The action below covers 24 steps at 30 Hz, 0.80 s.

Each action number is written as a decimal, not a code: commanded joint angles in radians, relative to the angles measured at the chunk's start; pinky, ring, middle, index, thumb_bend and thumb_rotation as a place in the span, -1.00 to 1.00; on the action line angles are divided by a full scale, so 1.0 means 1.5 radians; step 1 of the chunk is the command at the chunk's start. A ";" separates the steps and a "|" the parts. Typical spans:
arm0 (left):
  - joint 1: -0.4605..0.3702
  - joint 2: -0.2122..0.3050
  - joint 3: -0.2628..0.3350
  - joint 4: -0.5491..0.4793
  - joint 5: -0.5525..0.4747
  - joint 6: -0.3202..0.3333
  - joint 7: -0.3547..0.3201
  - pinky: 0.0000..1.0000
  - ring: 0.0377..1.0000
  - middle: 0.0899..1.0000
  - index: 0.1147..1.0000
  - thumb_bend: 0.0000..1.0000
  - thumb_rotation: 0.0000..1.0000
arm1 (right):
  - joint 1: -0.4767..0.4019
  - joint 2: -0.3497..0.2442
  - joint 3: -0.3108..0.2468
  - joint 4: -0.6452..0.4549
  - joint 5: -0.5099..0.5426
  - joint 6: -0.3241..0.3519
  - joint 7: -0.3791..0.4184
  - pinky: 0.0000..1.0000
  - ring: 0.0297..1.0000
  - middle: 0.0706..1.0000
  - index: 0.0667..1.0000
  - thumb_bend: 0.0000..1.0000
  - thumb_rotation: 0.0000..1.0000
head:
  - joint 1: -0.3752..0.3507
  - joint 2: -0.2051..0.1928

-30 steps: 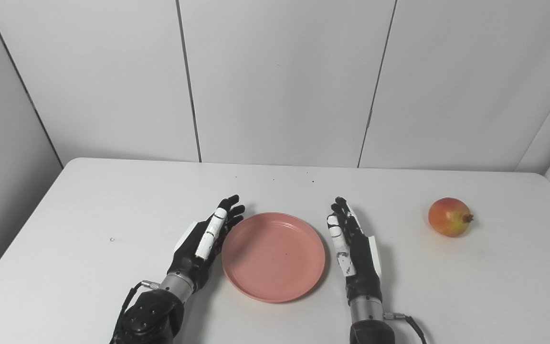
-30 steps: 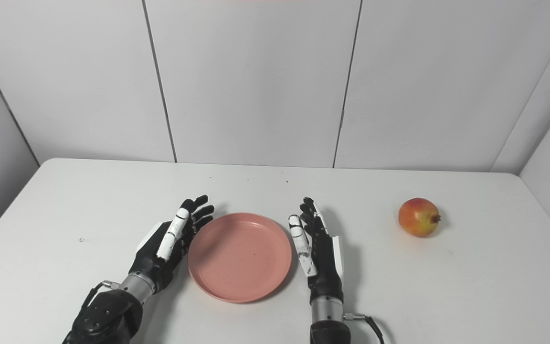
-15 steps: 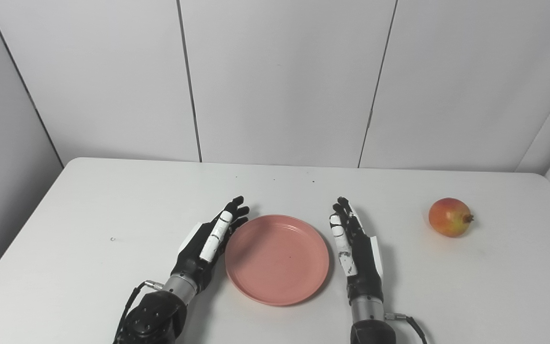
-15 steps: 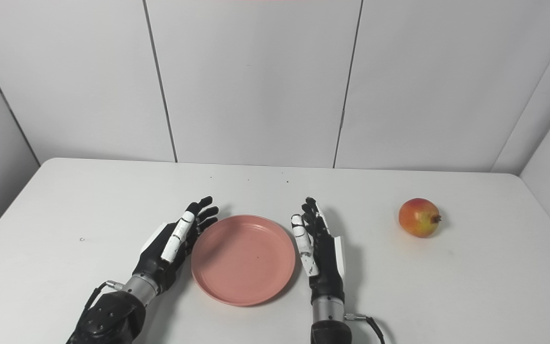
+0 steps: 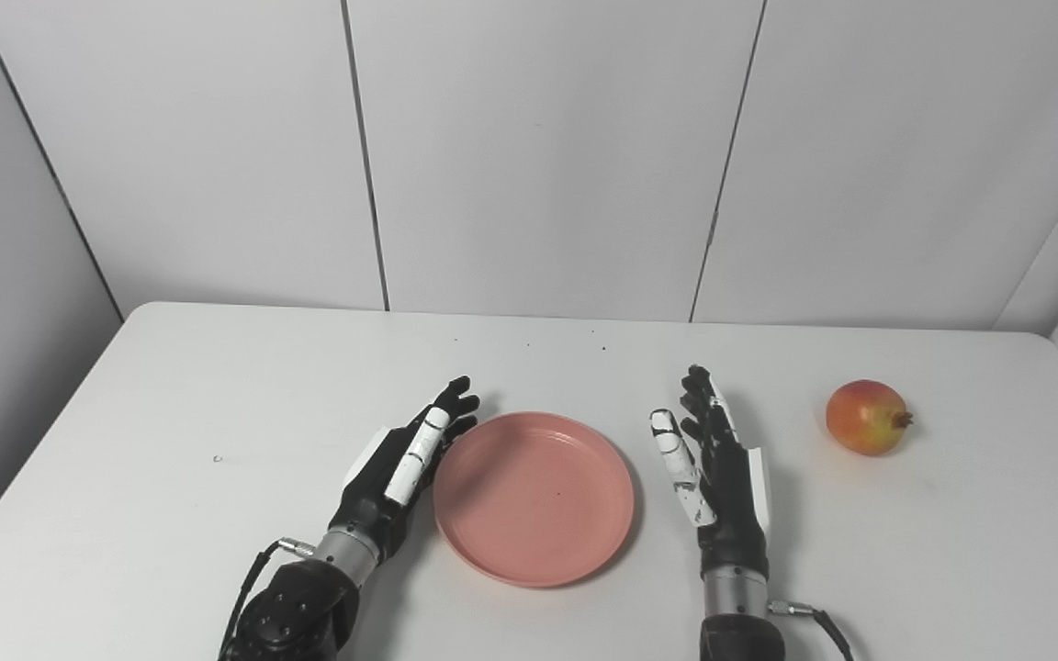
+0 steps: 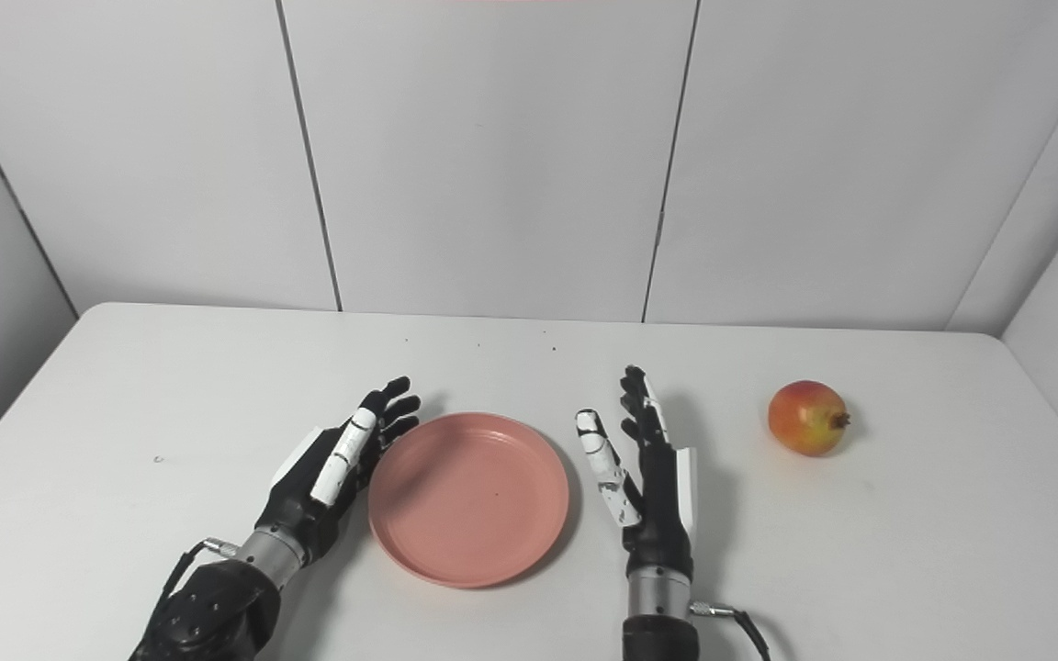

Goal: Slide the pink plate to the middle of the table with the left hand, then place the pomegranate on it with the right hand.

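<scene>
The pink plate point(image 5: 534, 496) lies flat and empty near the middle of the white table point(image 5: 171, 404). My left hand point(image 5: 396, 473) is open, its fingers straight, resting against the plate's left rim. My right hand point(image 5: 717, 477) is open and empty, standing edge-up a little right of the plate, with a gap between them. The red-yellow pomegranate point(image 5: 866, 418) sits on the table at the far right, well beyond my right hand. It also shows in the right eye view point(image 6: 806, 418).
Grey wall panels point(image 5: 538, 156) close off the table's far edge and both sides. A few small dark specks point(image 5: 601, 349) lie near the back of the table.
My right hand has moved right and a little away from the plate, toward the pomegranate. The plate slid slightly right earlier and now rests still. My left hand has barely moved.
</scene>
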 commanded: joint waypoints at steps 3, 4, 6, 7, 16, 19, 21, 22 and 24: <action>-0.009 0.008 0.002 -0.003 -0.003 -0.009 -0.014 0.84 0.88 0.89 0.90 0.20 1.00 | -0.021 -0.004 -0.002 -0.042 -0.022 -0.008 -0.014 0.72 0.79 0.75 0.76 0.09 0.60 | -0.021 -0.006; -0.009 0.010 0.005 -0.003 -0.006 -0.008 -0.016 0.84 0.89 0.89 0.90 0.21 1.00 | -0.022 -0.005 -0.004 -0.048 -0.026 -0.002 -0.016 0.73 0.79 0.75 0.75 0.10 0.60 | -0.047 -0.008; -0.008 0.014 0.010 -0.001 -0.011 -0.011 -0.021 0.84 0.89 0.89 0.90 0.21 1.00 | -0.024 -0.005 -0.008 -0.054 -0.034 0.004 -0.022 0.74 0.79 0.74 0.75 0.11 0.60 | -0.072 -0.014; -0.008 0.016 0.012 0.001 -0.014 -0.013 -0.023 0.86 0.89 0.90 0.90 0.19 1.00 | -0.025 -0.004 -0.009 -0.055 -0.037 0.005 -0.024 0.75 0.79 0.74 0.75 0.13 0.61 | -0.075 -0.015; -0.019 0.028 0.028 0.067 -0.042 -0.073 -0.054 0.87 0.90 0.90 0.90 0.20 1.00 | -0.051 -0.027 -0.018 -0.052 -0.116 0.011 -0.064 0.66 0.73 0.72 0.74 0.27 0.47 | -0.119 -0.028; -0.018 0.027 0.031 0.063 -0.045 -0.065 -0.054 0.86 0.89 0.89 0.89 0.17 1.00 | -0.063 -0.040 -0.022 -0.048 -0.121 0.007 -0.067 0.64 0.72 0.73 0.75 0.30 0.35 | -0.120 -0.029; -0.017 0.028 0.030 0.063 -0.046 -0.066 -0.057 0.87 0.90 0.90 0.91 0.16 1.00 | -0.072 -0.051 -0.028 -0.047 -0.124 0.004 -0.070 0.61 0.70 0.72 0.75 0.31 0.29 | -0.120 -0.031; -0.017 0.028 0.029 0.064 -0.044 -0.069 -0.058 0.87 0.90 0.90 0.91 0.16 1.00 | -0.075 -0.057 -0.030 -0.047 -0.127 0.006 -0.071 0.60 0.69 0.72 0.75 0.32 0.28 | -0.120 -0.031; -0.018 0.028 0.027 0.071 -0.042 -0.077 -0.059 0.87 0.91 0.90 0.91 0.17 1.00 | -0.079 -0.069 -0.034 -0.048 -0.130 0.012 -0.069 0.61 0.71 0.73 0.76 0.34 0.29 | -0.121 -0.031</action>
